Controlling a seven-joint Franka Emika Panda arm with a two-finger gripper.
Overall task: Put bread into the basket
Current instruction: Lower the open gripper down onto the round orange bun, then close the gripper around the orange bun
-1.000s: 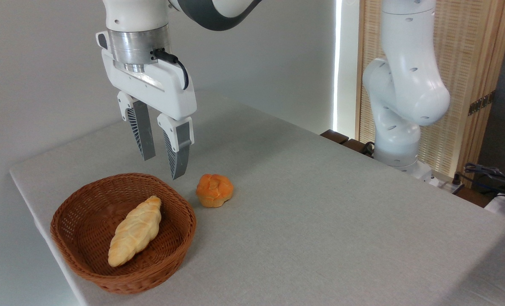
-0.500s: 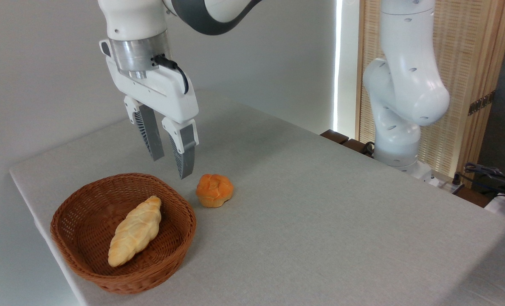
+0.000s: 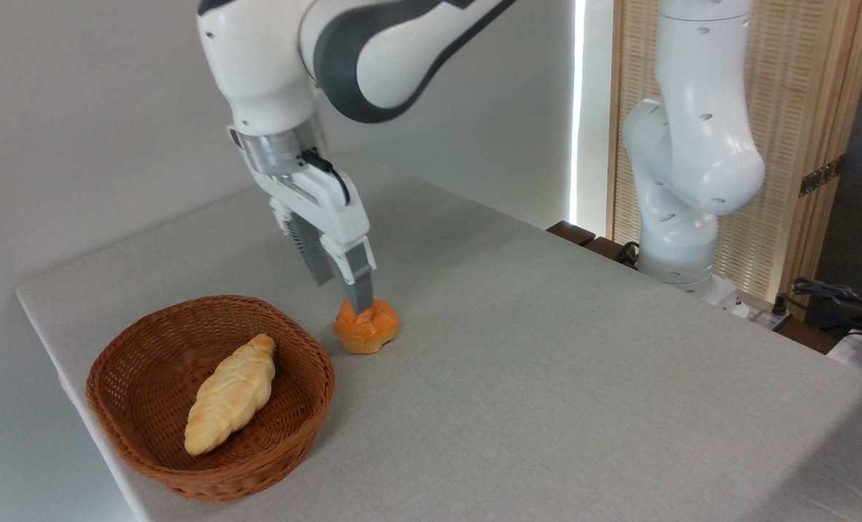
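Franka arm reaches in from the upper part of the view, with the white-and-grey forearm link angled down toward the left and the wrist bent so that the gripper points downward with a slight lean to the right. A black cable loops at the side of the hand body, just below the metal flange.

Fingers are spread, with a visible gap between the two grey ribbed pads. The nearer finger's tip overlaps the top of the orange bun in this view; cannot tell whether it touches the crust or sits just over it. The far finger ends behind and to the left of the bun, clear of it. Nothing is held.

Bun sits on the grey table, just to the right of the wicker basket, outside the rim and apart from it.

Inside the basket lies a pale braided loaf, lengthwise on the basket floor, well left of the bun.

The arm's white base column stands at the table's far right edge, well apart from the basket.
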